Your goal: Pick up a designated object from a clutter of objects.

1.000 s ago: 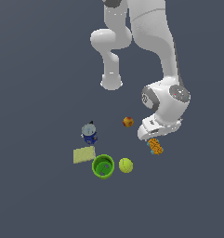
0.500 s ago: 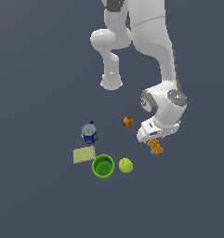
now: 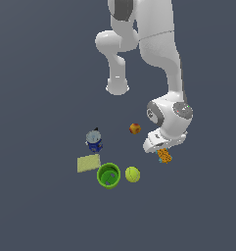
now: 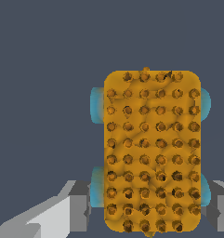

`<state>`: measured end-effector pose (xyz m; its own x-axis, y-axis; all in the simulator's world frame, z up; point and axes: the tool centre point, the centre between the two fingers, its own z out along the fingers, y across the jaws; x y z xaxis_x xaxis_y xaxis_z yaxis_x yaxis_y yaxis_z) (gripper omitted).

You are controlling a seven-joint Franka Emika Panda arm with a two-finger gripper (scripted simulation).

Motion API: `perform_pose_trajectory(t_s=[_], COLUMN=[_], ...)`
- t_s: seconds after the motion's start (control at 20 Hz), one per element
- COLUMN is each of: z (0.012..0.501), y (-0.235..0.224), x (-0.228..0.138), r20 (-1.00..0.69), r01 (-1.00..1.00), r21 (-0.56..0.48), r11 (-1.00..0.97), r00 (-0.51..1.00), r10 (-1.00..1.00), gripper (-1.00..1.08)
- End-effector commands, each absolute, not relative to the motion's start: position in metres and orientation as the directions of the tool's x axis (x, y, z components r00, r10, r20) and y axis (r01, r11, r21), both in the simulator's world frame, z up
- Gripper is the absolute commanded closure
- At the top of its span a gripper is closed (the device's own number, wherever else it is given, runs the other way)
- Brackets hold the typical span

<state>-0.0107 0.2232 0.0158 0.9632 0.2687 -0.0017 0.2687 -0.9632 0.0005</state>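
Gripper point(image 4: 148, 209): has come lower over the block point(image 4: 151, 151); fingers point(image 4: 78, 204) straddle it, spread, not yet clamped. Block: exterior view's right of the ball point(image 3: 132, 174). Grasp imminent.

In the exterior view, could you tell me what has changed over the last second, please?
Very little. The arm's wrist housing has shifted slightly, and the gripper stays low over the orange block, whose spot is unchanged. The wrist view shows one finger on each side of the block; contact is not clear. The green cup, yellow-green ball, sponge, blue-grey can and orange-red ball have not moved.
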Motion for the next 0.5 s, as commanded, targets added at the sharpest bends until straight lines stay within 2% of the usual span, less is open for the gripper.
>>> perform_pose_trajectory(t_s=[0.0,0.45], z=[0.0149,0.0160], y=[0.2233,0.2236], x=[-0.0101,-0.0108], r20=[-0.001,-0.001], r01=[0.269,0.269], r21=[0.000,0.000], r11=[-0.963,-0.963], r00=[0.963,0.963], r10=[0.269,0.269], gripper=[1.08,1.08])
